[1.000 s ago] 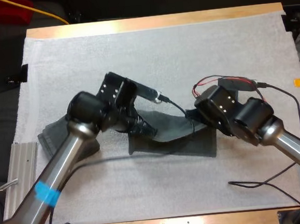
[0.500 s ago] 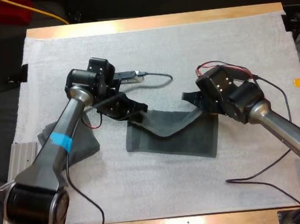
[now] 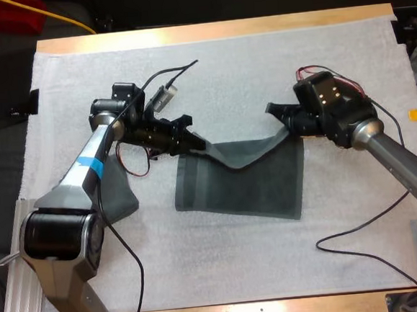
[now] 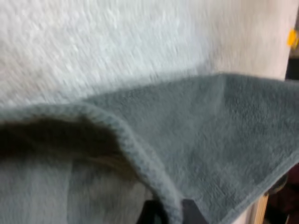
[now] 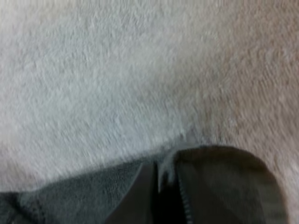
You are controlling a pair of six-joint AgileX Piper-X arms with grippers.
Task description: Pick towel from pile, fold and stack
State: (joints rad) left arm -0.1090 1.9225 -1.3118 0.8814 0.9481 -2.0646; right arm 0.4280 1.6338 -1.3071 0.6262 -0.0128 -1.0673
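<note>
A dark grey-green towel [image 3: 244, 189] lies spread on the white mat [image 3: 259, 65] at the middle of the table. Its far edge is lifted and sags between my two grippers. My left gripper [image 3: 195, 145] is shut on the towel's far left corner. My right gripper [image 3: 279, 119] is shut on the far right corner. In the left wrist view the towel [image 4: 210, 140] folds over its hemmed edge right at my left gripper [image 4: 166, 212]. The right wrist view has my right gripper [image 5: 163, 182] pinching the towel [image 5: 93, 196] well above the mat.
A stack of folded towels lies at the mat's left side, partly under my left arm. A loose black cable [image 3: 360, 249] trails over the mat at the front right. Bare mat stretches along the far side and the front.
Both grippers have moved toward the far side, drawing the towel's far edge along. The left gripper has also come down.
</note>
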